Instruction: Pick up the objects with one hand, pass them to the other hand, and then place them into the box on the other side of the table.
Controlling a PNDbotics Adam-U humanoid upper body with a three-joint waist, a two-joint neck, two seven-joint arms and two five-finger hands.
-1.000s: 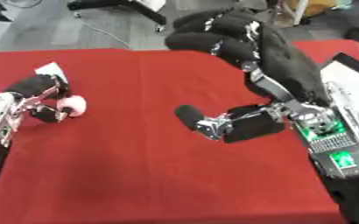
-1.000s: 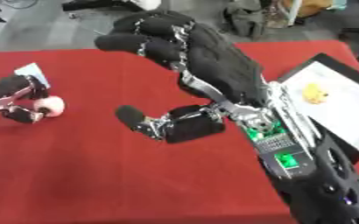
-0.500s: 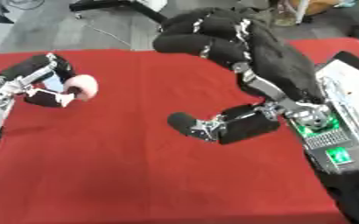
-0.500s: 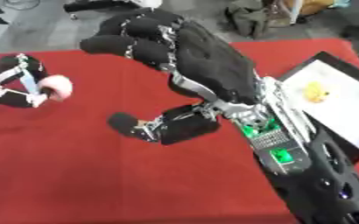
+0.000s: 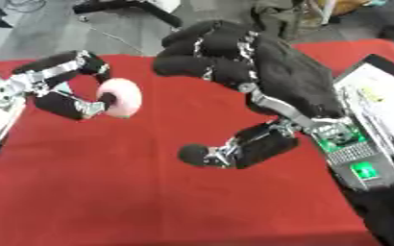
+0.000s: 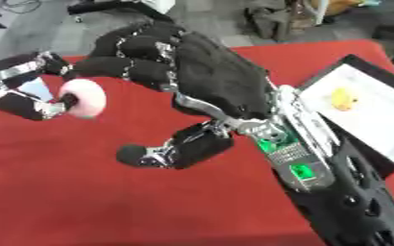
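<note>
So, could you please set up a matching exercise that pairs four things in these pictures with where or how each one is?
Things:
1. pink ball
2. right hand
3. yellow object
4. box

States:
A. lying inside the box
B. pinched in the left hand
C. at the table's right edge
D. empty, fingers curled, near the ball

Pairs: 1-B, 2-D, 3-A, 4-C
</note>
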